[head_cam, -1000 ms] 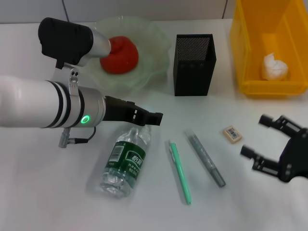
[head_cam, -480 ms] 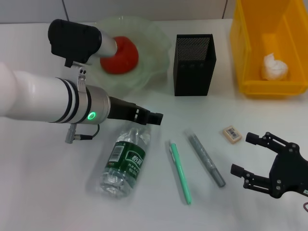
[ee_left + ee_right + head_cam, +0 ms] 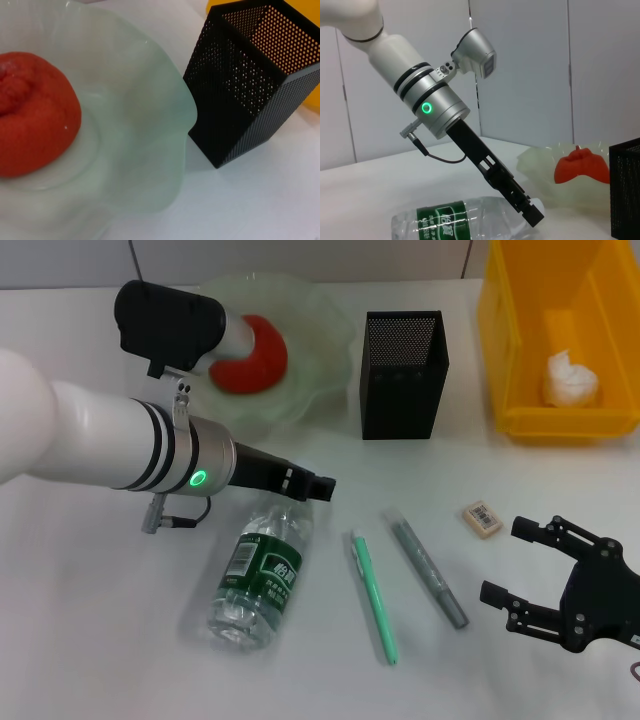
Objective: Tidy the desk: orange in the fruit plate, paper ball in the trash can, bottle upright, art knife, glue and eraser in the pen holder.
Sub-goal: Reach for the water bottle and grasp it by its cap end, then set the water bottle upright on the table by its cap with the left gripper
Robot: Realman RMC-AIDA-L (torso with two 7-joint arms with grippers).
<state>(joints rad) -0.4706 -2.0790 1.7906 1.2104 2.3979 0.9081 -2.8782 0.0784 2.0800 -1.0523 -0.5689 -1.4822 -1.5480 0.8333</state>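
Observation:
The bottle [image 3: 262, 570] lies on its side, cap toward the fruit plate; it also shows in the right wrist view [image 3: 455, 220]. My left gripper [image 3: 326, 484] is open and hovers just over the bottle's cap end [image 3: 536, 216]. The orange [image 3: 250, 355] sits in the fruit plate [image 3: 320, 330]. The paper ball [image 3: 570, 378] lies in the trash can [image 3: 520, 360]. The eraser [image 3: 482, 518], the green art knife [image 3: 373, 595] and the grey glue stick [image 3: 428, 570] lie in front of the pen holder [image 3: 403, 375]. My right gripper [image 3: 505, 560] is open and empty, beside the eraser.
The left wrist view shows the orange [image 3: 30, 125], the plate's rim [image 3: 165, 125] and the pen holder [image 3: 250, 90] close by. My left arm's wrist camera hangs over the plate. The trash can stands at the back right corner.
My left arm's upper part has swung a little to the right while its gripper stayed over the bottle's cap. My right gripper moved nearer and leftward a second ago, then stopped.

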